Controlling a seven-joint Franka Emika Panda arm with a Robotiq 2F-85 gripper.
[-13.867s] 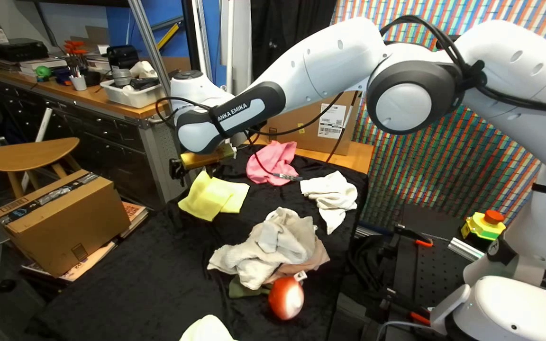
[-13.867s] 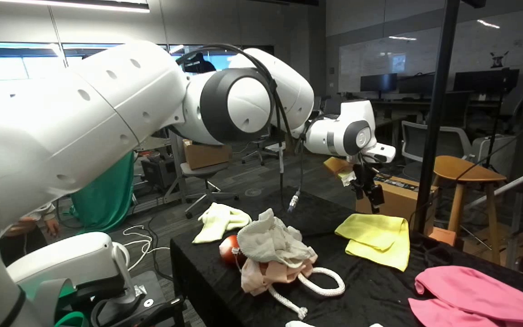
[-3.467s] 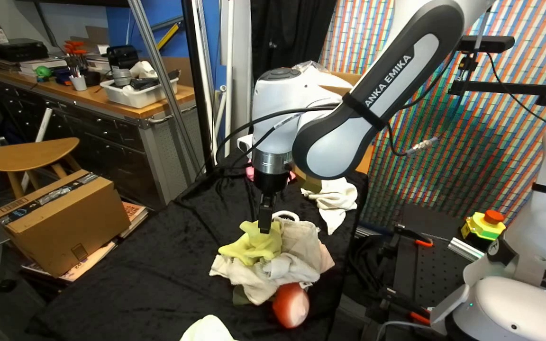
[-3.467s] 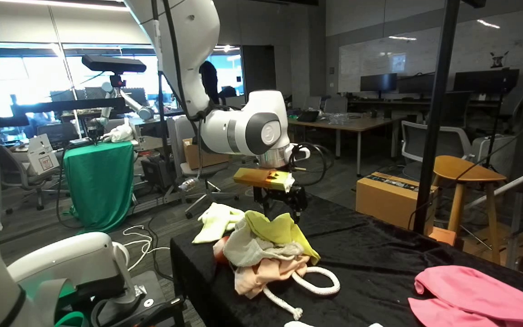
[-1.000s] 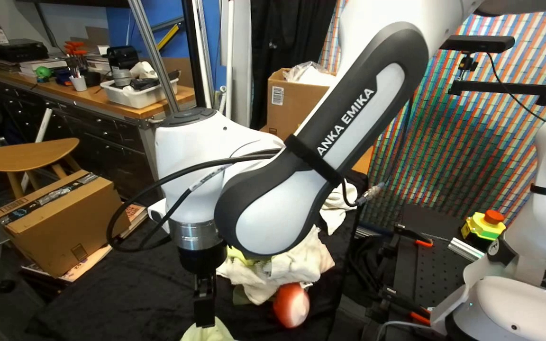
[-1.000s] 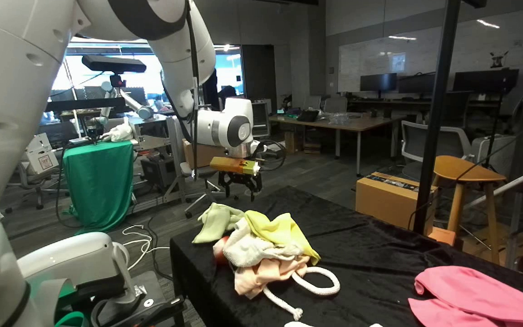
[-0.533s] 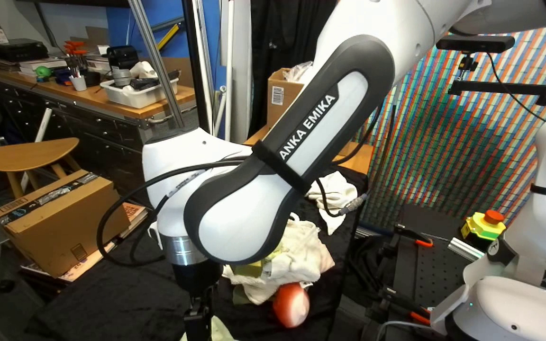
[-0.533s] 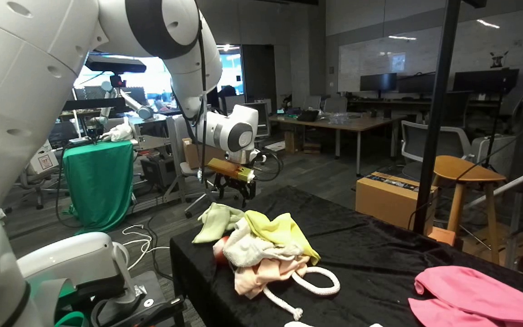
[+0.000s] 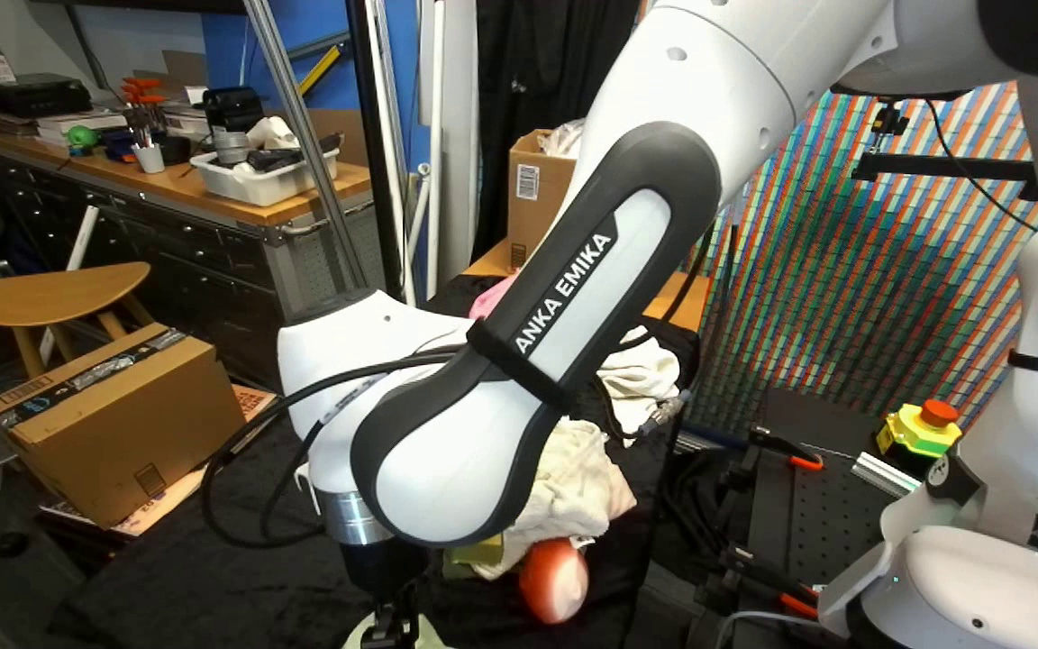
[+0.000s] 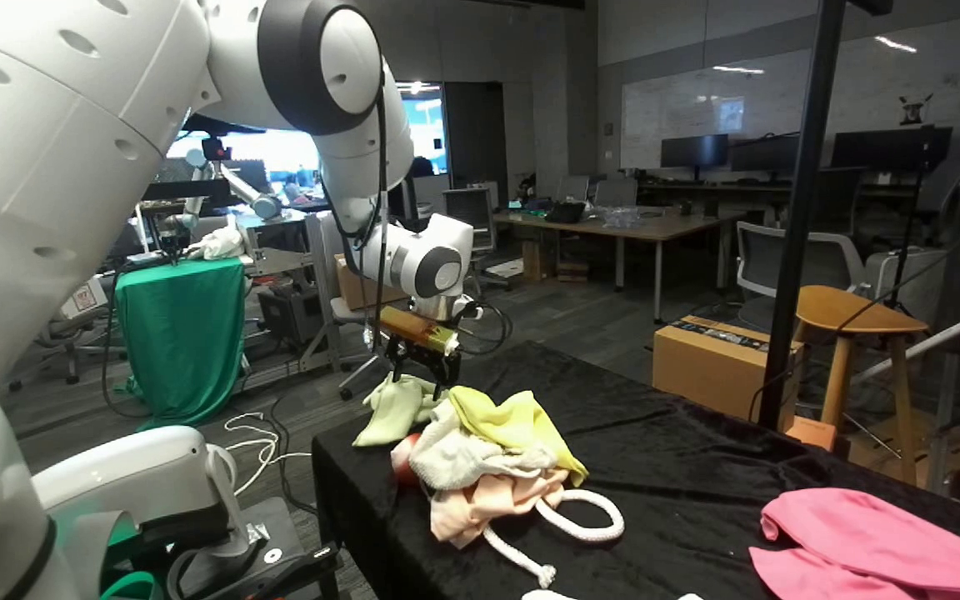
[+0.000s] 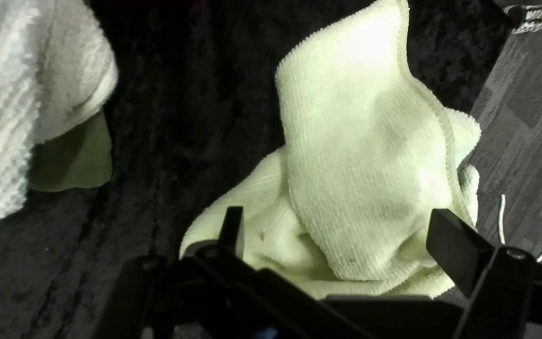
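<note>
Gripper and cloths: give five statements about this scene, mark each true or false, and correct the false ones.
1. The gripper is open over the pale green cloth. True.
2. The yellow cloth lies apart from every other cloth. False: the yellow cloth drapes over the off-white cloth.
3. A red round object shows in both exterior views. True.
4. The gripper holds the pink cloth. False: the pink cloth lies on the black table cover, away from the gripper.
5. A white rope shows beside the peach cloth. True.
</note>
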